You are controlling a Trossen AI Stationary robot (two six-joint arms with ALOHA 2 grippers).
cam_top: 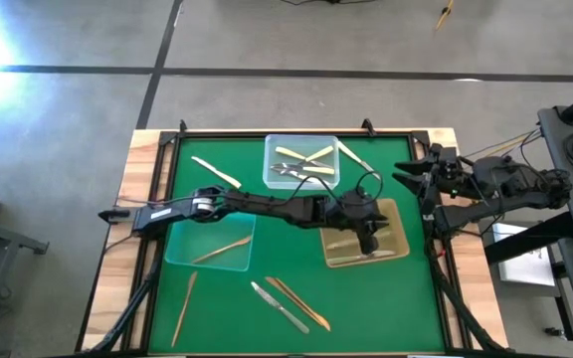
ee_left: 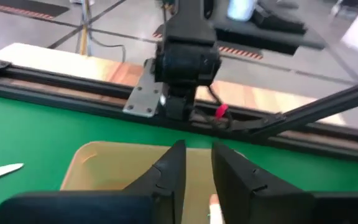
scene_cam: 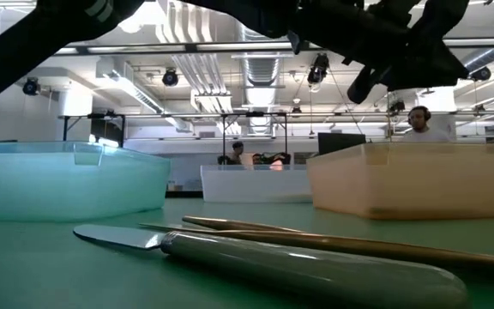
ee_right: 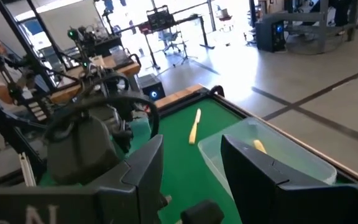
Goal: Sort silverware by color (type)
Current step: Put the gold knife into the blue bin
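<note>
Left end effector (cam_top: pixel 369 242) over amber tray (cam_top: pixel 398 251), utensil (ee_left: pixel 214 209) visible only wrist-side

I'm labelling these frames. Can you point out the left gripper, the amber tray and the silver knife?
left gripper (cam_top: pixel 369 242), high view, between its fingertips.
amber tray (cam_top: pixel 399 221), high view, bare right-hand floor.
silver knife (cam_top: pixel 279 306), high view, mid-length.

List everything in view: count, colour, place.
far tray: one, clear, far centre
left tray: one, clear, left
right tray: one, amber, right
cream utensils: several, in far tray
silver utensil: one, in far tray
coppery utensil: one, in left tray
loose cream utensil: one, left of far tray
loose pale utensil: one, right of far tray
loose coppery utensils: two, near edge
silver knife: one, near edge
left gripper: over right tray
right gripper: open, right edge
</note>
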